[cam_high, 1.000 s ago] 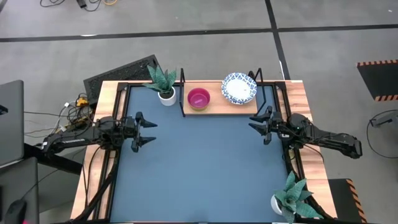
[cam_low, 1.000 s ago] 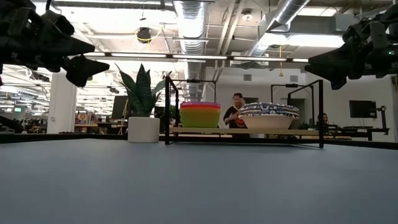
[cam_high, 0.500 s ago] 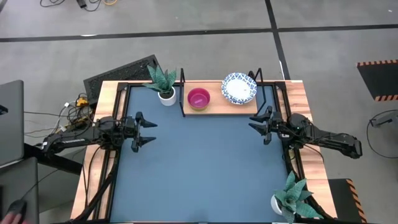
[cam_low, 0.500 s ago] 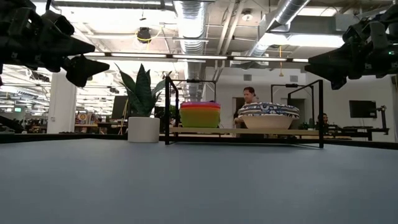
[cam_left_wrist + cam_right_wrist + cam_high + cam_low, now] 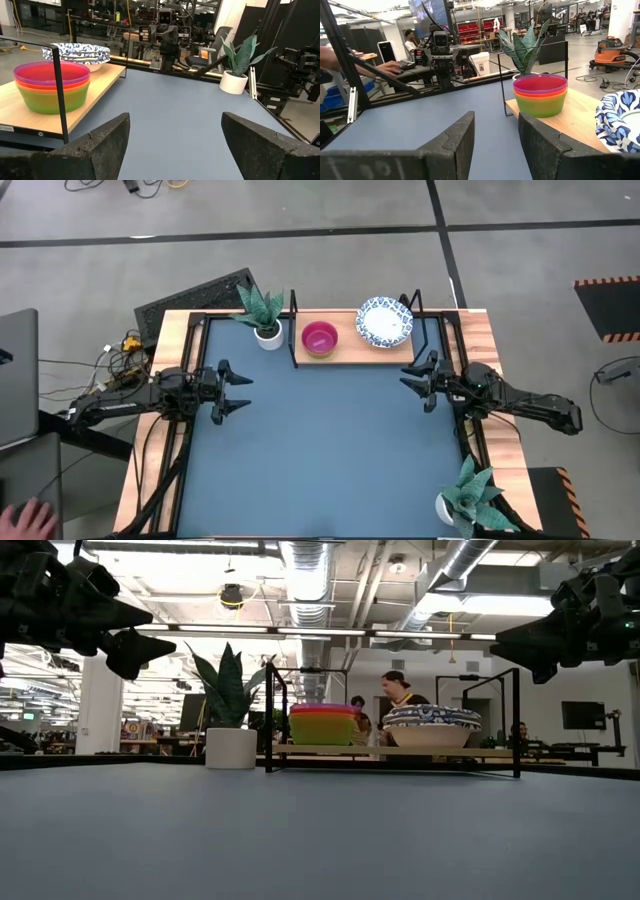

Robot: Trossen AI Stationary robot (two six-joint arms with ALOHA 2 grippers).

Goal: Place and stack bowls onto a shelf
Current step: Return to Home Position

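In the high view we see the shelf (image 5: 345, 352) at the upper centre of the frame, along the top edge of the bench (image 5: 330, 460). It carries 2 stacks: the coloured bowls (image 5: 319, 338), purple on top, at its left, and the patterned bowls (image 5: 385, 321) at its right. The left tool (image 5: 244, 391) at centre left and the right tool (image 5: 408, 383) at centre right hang above the bench, fingers apart.

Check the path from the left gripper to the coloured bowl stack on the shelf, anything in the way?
Mostly clear. Bare tabletop lies between the left gripper and the bowl stack, but a black corner post of the shelf crosses the stack in the left wrist view. The plant pot sits beside that end, off the line.
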